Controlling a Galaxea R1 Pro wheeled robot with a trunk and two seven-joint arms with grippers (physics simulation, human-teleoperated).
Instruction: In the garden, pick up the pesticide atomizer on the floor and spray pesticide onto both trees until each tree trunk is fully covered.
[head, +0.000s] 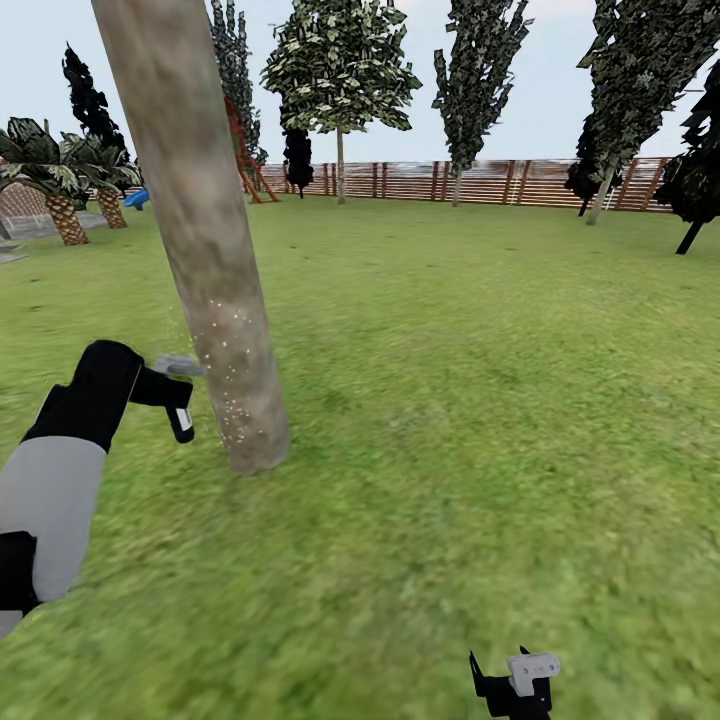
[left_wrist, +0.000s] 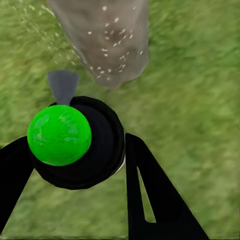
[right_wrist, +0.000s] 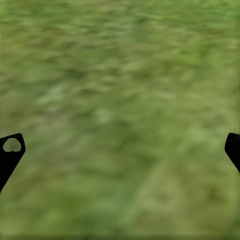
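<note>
Left pincer (head: 178, 400) around dark round atomizer (left_wrist: 82, 142)

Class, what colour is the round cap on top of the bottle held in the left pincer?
Bright green cap, clearest in the left wrist view.

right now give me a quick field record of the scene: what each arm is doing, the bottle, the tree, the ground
left gripper: shut on the spray bottle, beside the lower trunk
spray bottle: dark body with a green round part on top, grey nozzle aimed at the trunk
tree trunk: thick, pale, leaning, pale specks on its lower part
right gripper: fingers spread wide, nothing between them, over grass
ground: green lawn
background: wooden fence, dark-leaved trees, palms at the left
</note>
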